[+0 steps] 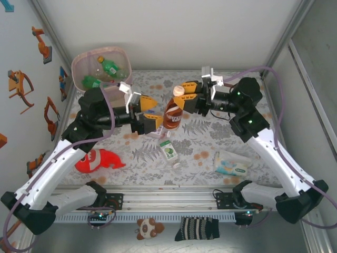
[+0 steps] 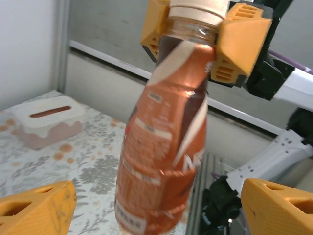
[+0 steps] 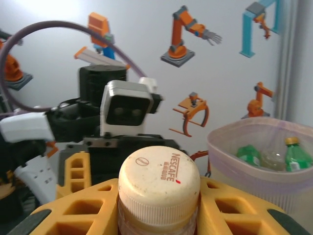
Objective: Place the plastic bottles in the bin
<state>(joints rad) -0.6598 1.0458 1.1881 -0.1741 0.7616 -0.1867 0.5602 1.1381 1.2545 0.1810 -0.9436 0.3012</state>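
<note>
Brown coffee bottle pinched at the neck, bin in the far left corner

Pink-beige and tall, the bin (image 1: 79, 63) stands at the far left corner of the floral-covered table (image 1: 210, 134), next to the wall with the robot-arm stickers. Two green soda bottles (image 1: 109, 65) lie inside it with a clear one beside them. Nearer the front, a red plush fish (image 1: 97, 159) lies on the cloth below the left arm.

The left gripper (image 1: 158, 110) reaches toward the middle of the table. Its yellow fingers (image 2: 36, 210) are spread wide, still just short of the lower part of the brown coffee bottle (image 1: 172, 116). The left wrist camera also sees a low tissue box (image 2: 46, 120) on the cloth behind and to the left of the bottle.

The coffee bottle is tilted, its cream cap toward the right arm. Its base is well clear of the cloth. In front of it, apart from both grippers, a small green-labelled bottle (image 1: 169, 152) lies on its side.

The right gripper (image 1: 184, 93) comes in from the right. Its fingers are pressed against the bottle's neck just under the cap, which reads NESCAFE from the right wrist camera. A pale wipes pack (image 1: 230, 163) lies flat near the front right, well apart from the bottles.
</note>
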